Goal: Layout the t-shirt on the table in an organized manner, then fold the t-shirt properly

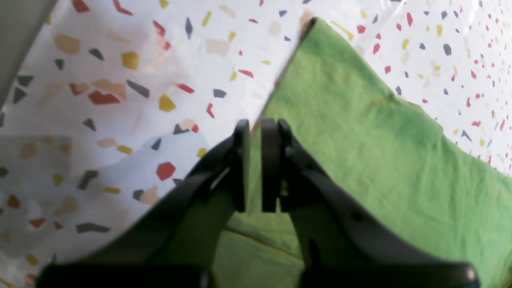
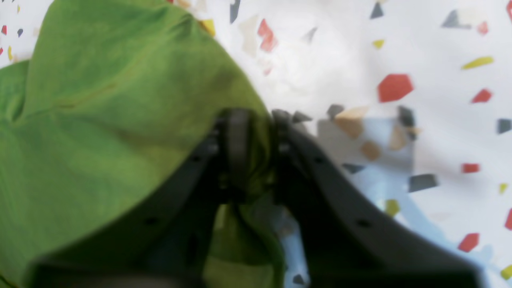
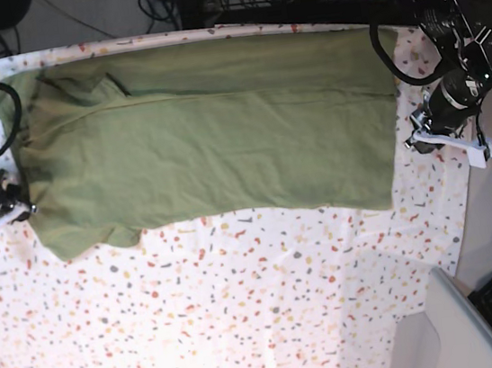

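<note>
The t-shirt (image 3: 208, 134) lies spread wide across the far half of the table (image 3: 271, 308). It is green and mostly flat, with some wrinkles. One side edge is bunched a little by the right gripper (image 2: 256, 120). The near half of the table (the part with all the little colored specks) shows below the shirt.

The right gripper sits at one side edge of the shirt. Its jaws are closing on a fold of the green cloth, and the cloth bulges up around them.

The left gripper (image 1: 256, 128) is at the other side edge of the shirt. Its jaws are almost together, with a thin gap between them. Nothing is pinched in that gap; the shirt edge lies just under the tips.
</note>
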Robot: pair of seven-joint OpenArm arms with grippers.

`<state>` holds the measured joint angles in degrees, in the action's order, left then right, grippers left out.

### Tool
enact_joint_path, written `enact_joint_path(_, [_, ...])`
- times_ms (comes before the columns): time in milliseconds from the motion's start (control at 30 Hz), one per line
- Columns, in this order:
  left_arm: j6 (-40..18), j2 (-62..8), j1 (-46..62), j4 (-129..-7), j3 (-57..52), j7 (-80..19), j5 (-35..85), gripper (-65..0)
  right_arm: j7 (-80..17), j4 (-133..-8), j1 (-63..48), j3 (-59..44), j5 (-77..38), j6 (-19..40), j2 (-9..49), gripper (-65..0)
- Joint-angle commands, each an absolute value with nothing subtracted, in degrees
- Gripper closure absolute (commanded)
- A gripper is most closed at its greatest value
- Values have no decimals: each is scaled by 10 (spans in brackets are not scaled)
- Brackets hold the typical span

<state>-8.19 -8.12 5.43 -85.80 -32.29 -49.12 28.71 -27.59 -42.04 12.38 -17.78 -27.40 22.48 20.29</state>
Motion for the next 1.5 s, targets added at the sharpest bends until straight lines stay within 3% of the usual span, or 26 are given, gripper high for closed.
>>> enact_joint_path(0, [-85, -89, 51, -866, -325, -482, 292, -56, -275, -430, 132, -177, -277, 230, 212, 0])
enact_joint_path(167, [-85, -89, 52, -866, -324, -482, 291, -56, -308, -494, 109, -181, -280, 230, 208, 0])
enact_joint_path(700, [-86, -87, 51, -866, -323, -482, 291, -59, -469, -868, -52, -276, -277, 225, 105, 0])
enact_joint_path(800, [-86, -88, 51, -866, -323, -482, 291, -59, -479, -916, -80, -282, -277, 200, 89, 0])
enact_joint_path(1267, [-86, -89, 51, -865, -323, -482, 291, -59, -474, -957, -162, -282, -277, 178, 9, 0])
enact_joint_path(1467, [-86, -90, 51, -865, -323, -482, 291, -59, -489, -945, -162, -283, -277, 177, 6, 0])
